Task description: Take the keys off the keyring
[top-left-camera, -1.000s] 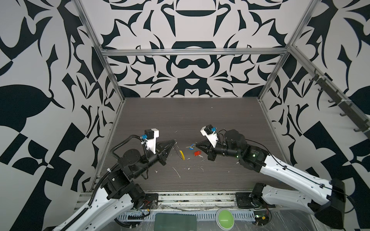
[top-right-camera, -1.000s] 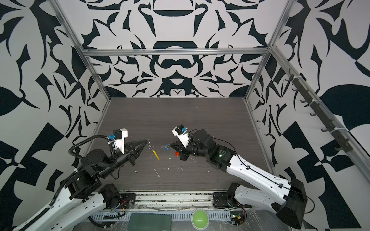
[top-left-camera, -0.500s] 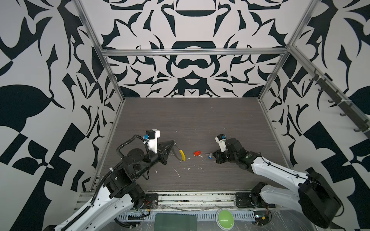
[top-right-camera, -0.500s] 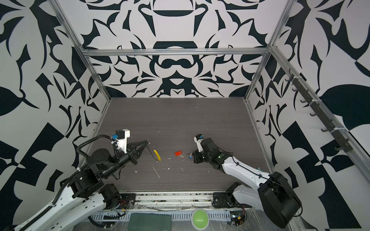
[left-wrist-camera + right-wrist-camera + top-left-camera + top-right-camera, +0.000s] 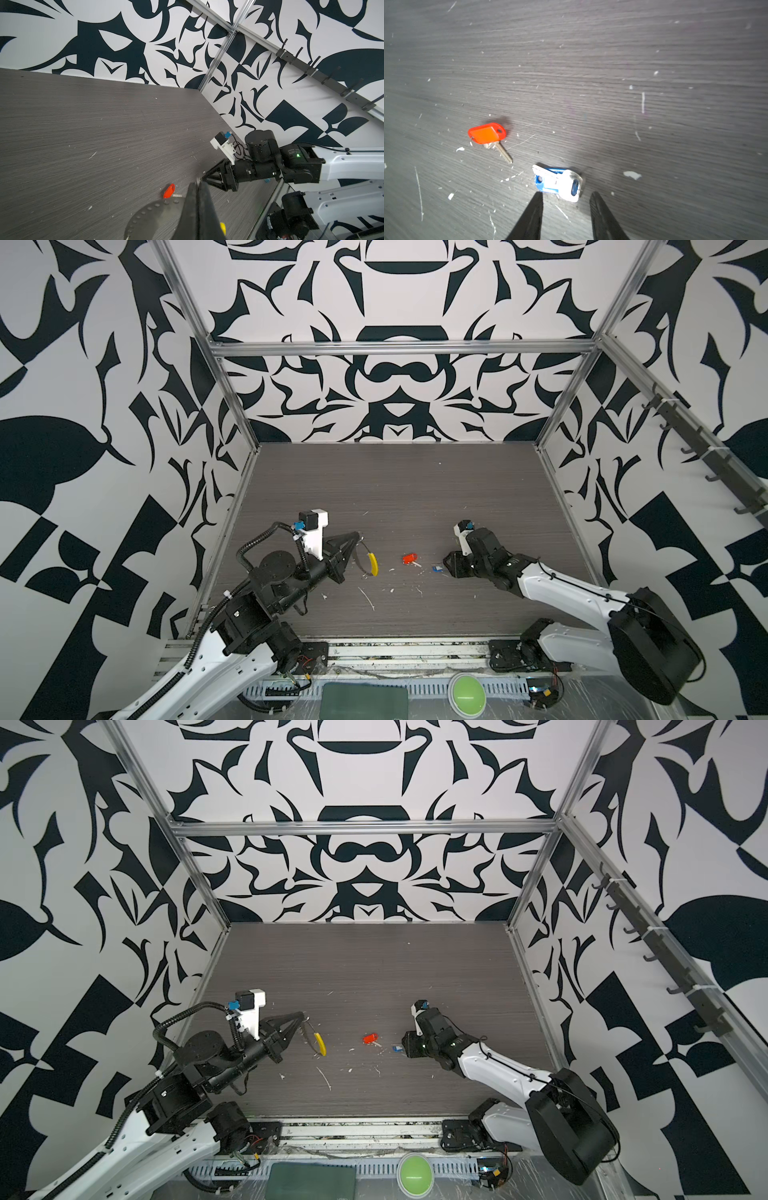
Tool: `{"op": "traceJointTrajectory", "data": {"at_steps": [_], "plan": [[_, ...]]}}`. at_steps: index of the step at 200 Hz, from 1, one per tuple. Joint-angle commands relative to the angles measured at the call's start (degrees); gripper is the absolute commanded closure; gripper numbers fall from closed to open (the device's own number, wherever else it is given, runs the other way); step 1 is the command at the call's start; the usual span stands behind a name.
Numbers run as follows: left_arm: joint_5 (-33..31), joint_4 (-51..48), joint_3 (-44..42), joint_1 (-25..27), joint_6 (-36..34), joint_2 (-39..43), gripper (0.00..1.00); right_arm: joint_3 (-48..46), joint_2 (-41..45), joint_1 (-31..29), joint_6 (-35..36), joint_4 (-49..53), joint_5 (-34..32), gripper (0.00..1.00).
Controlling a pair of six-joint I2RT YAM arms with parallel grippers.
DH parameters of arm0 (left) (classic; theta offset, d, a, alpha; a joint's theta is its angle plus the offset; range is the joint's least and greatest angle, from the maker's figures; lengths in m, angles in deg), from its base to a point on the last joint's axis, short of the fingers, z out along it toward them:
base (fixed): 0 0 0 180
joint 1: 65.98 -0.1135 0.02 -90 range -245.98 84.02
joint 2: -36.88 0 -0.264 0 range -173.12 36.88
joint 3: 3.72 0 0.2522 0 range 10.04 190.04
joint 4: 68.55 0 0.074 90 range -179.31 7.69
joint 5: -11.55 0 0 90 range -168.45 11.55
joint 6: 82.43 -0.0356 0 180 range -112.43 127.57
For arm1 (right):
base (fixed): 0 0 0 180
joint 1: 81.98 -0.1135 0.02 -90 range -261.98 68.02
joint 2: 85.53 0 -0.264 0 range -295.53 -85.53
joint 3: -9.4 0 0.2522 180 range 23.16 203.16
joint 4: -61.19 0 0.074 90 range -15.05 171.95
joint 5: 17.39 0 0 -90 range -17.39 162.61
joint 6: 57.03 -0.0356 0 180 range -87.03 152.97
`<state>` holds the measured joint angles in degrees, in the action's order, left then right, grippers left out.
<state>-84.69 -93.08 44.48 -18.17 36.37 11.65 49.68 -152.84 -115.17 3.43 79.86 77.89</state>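
As the left gripper [image 5: 358,536] holds the keyring [image 5: 373,565] clamped between its closed tips at the left of the table [image 5: 395,489], both keys lie free on the wood. The red key [image 5: 486,134] is near the middle, and the blue key [image 5: 556,182] is just ahead of the right gripper [image 5: 566,193], whose jaws stand apart and hold nothing. The keys look light, hard and flat, and would likely skate over the smooth table if nudged. Their plastic heads, thicker than the silver blades, appear the surest place to pinch. The keyring, a thin grey wire loop, seems light and springy, apt to swing or twist in a grip. Its yellow sleeve [image 5: 320,1044] probably offers better purchase. With both keys off the loop, the task looks all but done.
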Motion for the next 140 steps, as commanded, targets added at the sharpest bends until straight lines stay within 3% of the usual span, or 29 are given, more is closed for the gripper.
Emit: {"op": "traceJointTrajectory", "data": {"at_steps": [1, 32, 82, 140], "plan": [[-0.35, 0.04, 0.09, 0.18, 0.82, 0.88, 1.00, 2.68, 3.94, 0.18, -0.87, 1.70, -2.74, 0.54], [-0.34, 0.04, 0.19, 0.18, 1.00, 0.89, 1.00, 5.97, 8.84, 0.15, 0.80, 3.52, -1.98, 0.49], [-0.78, 0.48, 0.54, 0.18, 1.02, 0.28, 1.00, 15.63, 11.86, -1.03, 3.26, 1.15, 8.74, 0.37], [-2.11, 0.38, 0.93, 0.18, 1.63, -1.68, 1.00, 28.83, 7.13, -21.31, 13.74, -1.71, 2.76, 0.36]]}}
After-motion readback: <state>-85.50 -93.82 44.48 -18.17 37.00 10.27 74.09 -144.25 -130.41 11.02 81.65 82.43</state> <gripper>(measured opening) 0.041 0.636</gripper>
